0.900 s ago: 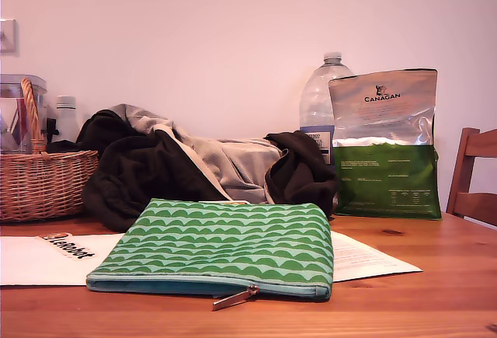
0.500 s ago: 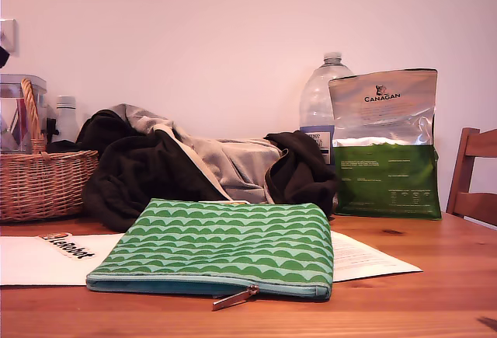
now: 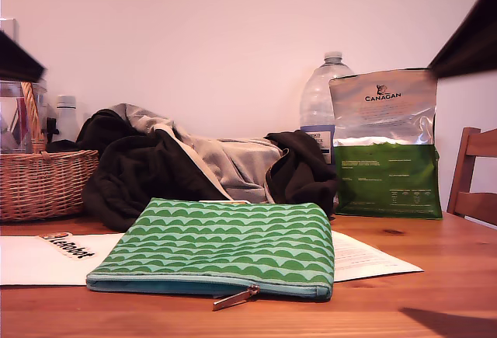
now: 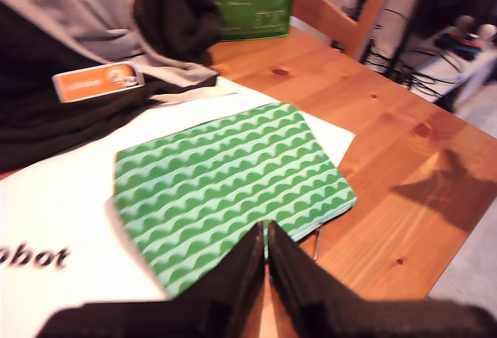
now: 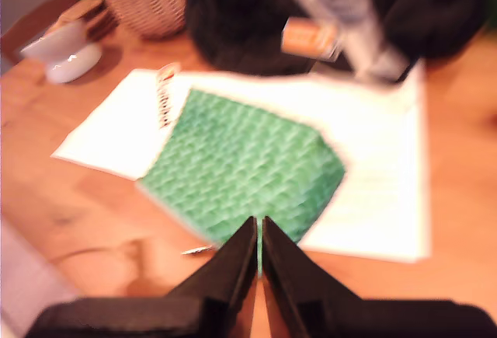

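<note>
A green pouch [image 3: 225, 245] with a wave pattern lies flat on white paper [image 3: 39, 260] on the wooden table, its zipper pull [image 3: 235, 298] sticking out at the front. My first gripper [image 4: 265, 233] is shut and holds nothing, hovering above the pouch's [image 4: 233, 190] zipper edge near the pull [image 4: 318, 241]. My second gripper [image 5: 258, 229] is also shut and holds nothing, above the pouch's [image 5: 241, 175] near corner. In the exterior view, blurred dark parts of an arm show at the upper left [image 3: 15, 58] and upper right [image 3: 466, 43], clear of the pouch.
Behind the pouch lies a heap of dark and grey clothes [image 3: 178, 167] with an orange tag [image 4: 97, 81]. A wicker basket [image 3: 43, 182] stands at the exterior view's left, a water bottle [image 3: 322, 97] and a green Canagan bag [image 3: 386, 144] at its right, then a chair [image 3: 475, 175].
Dark arm parts have come into the exterior view's upper left and upper right. A shadow has spread over the table at its lower right. The pouch has not moved.
</note>
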